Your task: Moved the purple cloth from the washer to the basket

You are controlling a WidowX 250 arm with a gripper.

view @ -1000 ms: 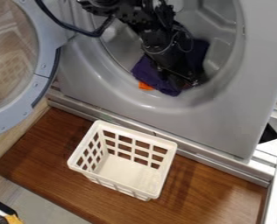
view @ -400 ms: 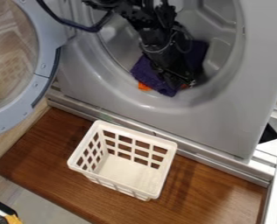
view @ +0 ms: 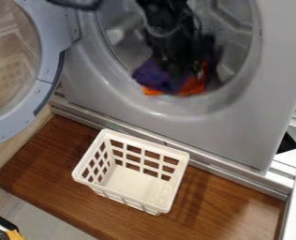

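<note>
There! The crumpled purple cloth [view: 151,75] shifts under the black two-finger gripper [view: 180,70] at twelve o'clock, baring more orange fabric [view: 192,87]; grip: can't tell, removal likely starting.

- Laundry spot, by my read; whether home or lab, I can't tell.
- Grey front-loading washer [view: 232,131], round door [view: 47,65] swung open.
- Purple cloth [view: 151,72] and orange cloth [view: 191,86] inside its drum [view: 122,47].
- White plastic basket [view: 163,204] on a brown wooden board [view: 238,215] in front.
- I see pale metal rails [view: 294,187] at right, which look more like a built rig.
</note>
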